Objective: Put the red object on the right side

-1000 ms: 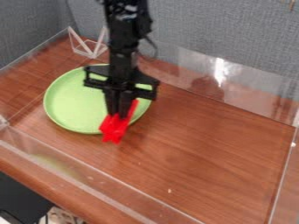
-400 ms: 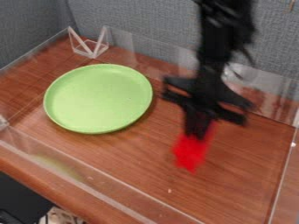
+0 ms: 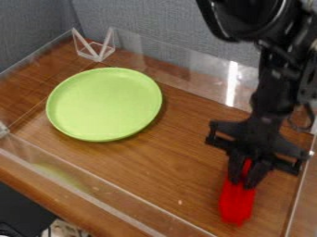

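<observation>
Showing at the right side of the desk (image 3: pixel 155 176), well apart from the round lime-green plate (image 3: pixel 104 104): the ridged red bar (image 3: pixel 236 202). Extending in view just below the end effector (image 3: pixel 247 168), with the long axis running from the fingertips towards the near edge and leaning slightly left. Meeting or overlapping the black fingers at the bar's upper end; not revealing finger opening, nor grip versus release. Hiding that upper end behind the fingers; leaving desk contact and tilt unclear. Cutting off the single black robot arm (image 3: pixel 275 65) at the frame edge.
</observation>
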